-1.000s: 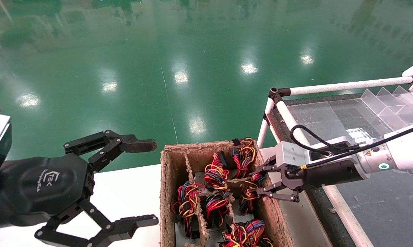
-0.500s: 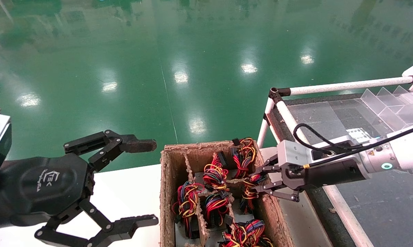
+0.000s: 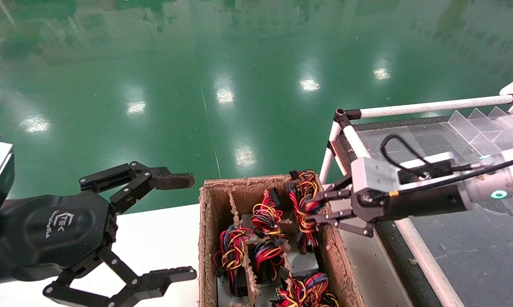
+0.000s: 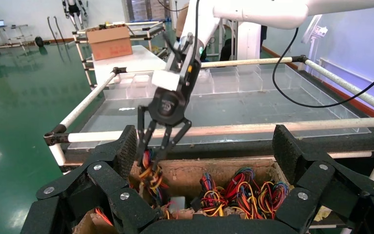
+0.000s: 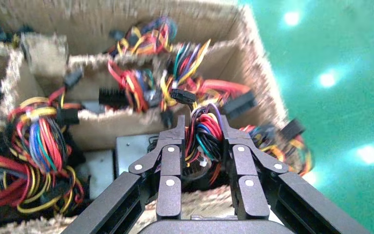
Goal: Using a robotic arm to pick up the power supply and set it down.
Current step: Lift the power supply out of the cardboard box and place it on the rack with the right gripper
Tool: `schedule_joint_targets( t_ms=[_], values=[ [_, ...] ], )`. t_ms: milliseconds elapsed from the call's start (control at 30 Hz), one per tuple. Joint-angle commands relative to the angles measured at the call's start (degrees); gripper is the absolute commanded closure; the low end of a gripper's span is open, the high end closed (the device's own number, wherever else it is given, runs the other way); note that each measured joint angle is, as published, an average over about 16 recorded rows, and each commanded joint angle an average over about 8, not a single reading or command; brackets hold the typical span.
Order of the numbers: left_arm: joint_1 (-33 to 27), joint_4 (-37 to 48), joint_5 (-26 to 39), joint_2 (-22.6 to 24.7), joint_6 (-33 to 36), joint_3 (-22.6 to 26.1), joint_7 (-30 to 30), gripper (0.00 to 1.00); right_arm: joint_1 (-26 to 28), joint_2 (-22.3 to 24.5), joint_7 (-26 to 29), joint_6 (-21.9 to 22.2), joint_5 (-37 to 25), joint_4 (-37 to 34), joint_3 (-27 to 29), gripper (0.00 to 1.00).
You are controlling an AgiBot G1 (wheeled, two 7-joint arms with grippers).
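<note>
My right gripper (image 3: 311, 213) is shut on the tied red, yellow, black and blue wire bundle of the power supply (image 3: 304, 204), just above the right-hand compartment of the cardboard box (image 3: 206, 230). In the right wrist view the wires (image 5: 203, 135) are pinched between both fingers (image 5: 171, 146), with a grey metal face (image 5: 129, 148) below them; most of the body is hidden. The left wrist view shows that gripper (image 4: 151, 155) holding the bundle (image 4: 151, 173) over the box's edge. My left gripper (image 3: 190, 226) stands open at the left, holding nothing.
The divided box holds several other wire bundles (image 3: 233, 249). It stands on a white table (image 3: 154, 238). At the right is a rack of white pipes (image 3: 410, 108) with a dark clear-covered top and clear plastic dividers (image 3: 486, 128). Green floor lies beyond.
The right gripper has closed on the wire bundle and risen, drawing the wires up out of the right compartment. The left arm has not moved.
</note>
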Motion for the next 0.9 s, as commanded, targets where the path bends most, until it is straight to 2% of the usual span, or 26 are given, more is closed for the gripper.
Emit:
schedule_joint_targets(
  t_ms=[33, 500, 700, 900],
  values=[
    [0.0, 0.0, 0.0, 0.0, 0.0, 0.0, 0.0, 0.00, -0.3, 0.9, 0.9, 0.0, 1.5, 2.0, 0.1, 1.00],
    [0.0, 0.0, 0.0, 0.0, 0.0, 0.1, 0.0, 0.00, 0.7, 9.2, 9.9, 2.4, 12.2, 17.6, 3.5, 1.00],
    [0.0, 0.0, -0.1, 0.0, 0.0, 0.1, 0.0, 0.00, 2.9, 11.7, 10.7, 4.5, 14.5, 20.5, 6.1, 1.00],
    [0.0, 0.0, -0.1, 0.0, 0.0, 0.1, 0.1, 0.00, 5.9, 12.8, 9.5, 7.0, 14.2, 20.0, 7.8, 1.00]
  ],
)
